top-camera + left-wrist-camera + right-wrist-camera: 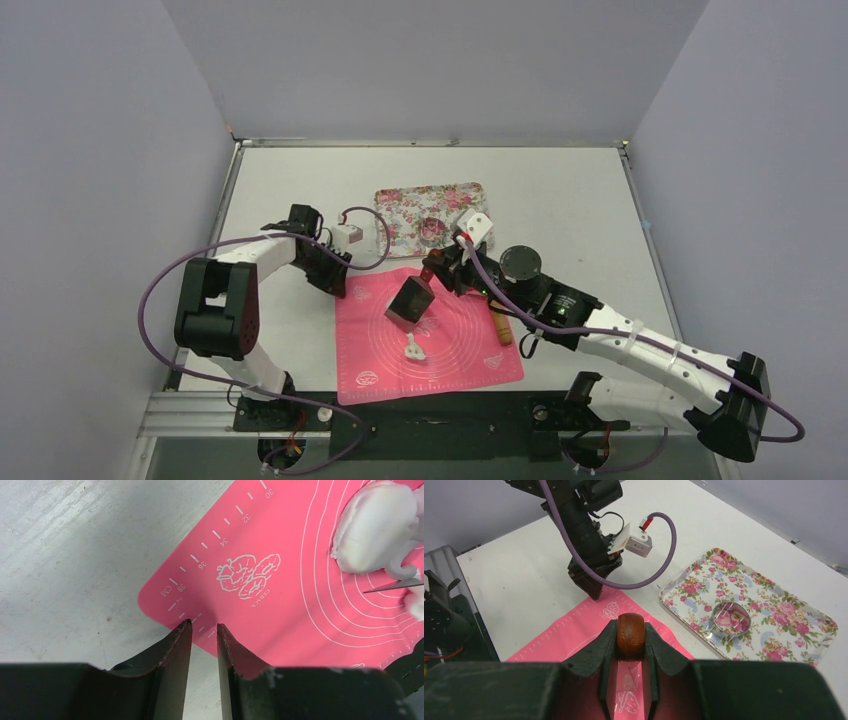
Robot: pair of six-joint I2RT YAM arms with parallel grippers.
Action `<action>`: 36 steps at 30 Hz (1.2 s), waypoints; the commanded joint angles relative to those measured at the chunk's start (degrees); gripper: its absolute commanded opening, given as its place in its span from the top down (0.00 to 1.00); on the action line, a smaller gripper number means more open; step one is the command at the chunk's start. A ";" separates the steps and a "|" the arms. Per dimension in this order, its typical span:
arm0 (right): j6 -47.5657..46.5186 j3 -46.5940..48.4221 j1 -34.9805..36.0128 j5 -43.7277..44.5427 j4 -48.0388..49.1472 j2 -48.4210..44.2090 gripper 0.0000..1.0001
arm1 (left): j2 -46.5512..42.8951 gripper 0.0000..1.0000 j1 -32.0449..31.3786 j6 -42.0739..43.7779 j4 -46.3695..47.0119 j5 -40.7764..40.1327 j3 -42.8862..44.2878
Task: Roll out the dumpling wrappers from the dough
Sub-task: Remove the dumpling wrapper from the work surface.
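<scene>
A small white lump of dough point(413, 347) lies on the pink mat point(470, 360); it also shows in the left wrist view point(375, 527). My right gripper point(432, 272) is shut on the brown wooden handle point(630, 634) of a scraper. Its dark blade point(408, 303) hangs just above the mat behind the dough, and its thin edge point(395, 585) shows beside the lump. My left gripper point(338, 283) is at the mat's far left corner point(165, 600), with the jaws a narrow gap apart and nothing between them. No round cut wrapper is in view.
A wooden rolling pin point(498, 325) lies on the mat's right side. A floral tray point(405, 205) behind the mat holds a metal ring cutter point(432, 230), which also shows in the right wrist view point(731, 620). The black round shape right of the tray is part of my right arm.
</scene>
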 commanded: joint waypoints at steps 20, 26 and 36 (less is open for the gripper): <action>-1.22 4.46 0.14 -3.14 -3.71 -7.06 1.00 | -15.12 0.76 0.16 4.65 -7.01 6.21 5.56; 4.43 9.14 0.82 -7.40 -3.41 -1.31 1.00 | -15.39 0.76 0.15 4.43 -7.07 5.95 5.64; 6.79 14.36 5.62 4.48 -13.99 5.65 1.00 | -14.82 0.76 0.28 3.66 -6.14 5.79 5.81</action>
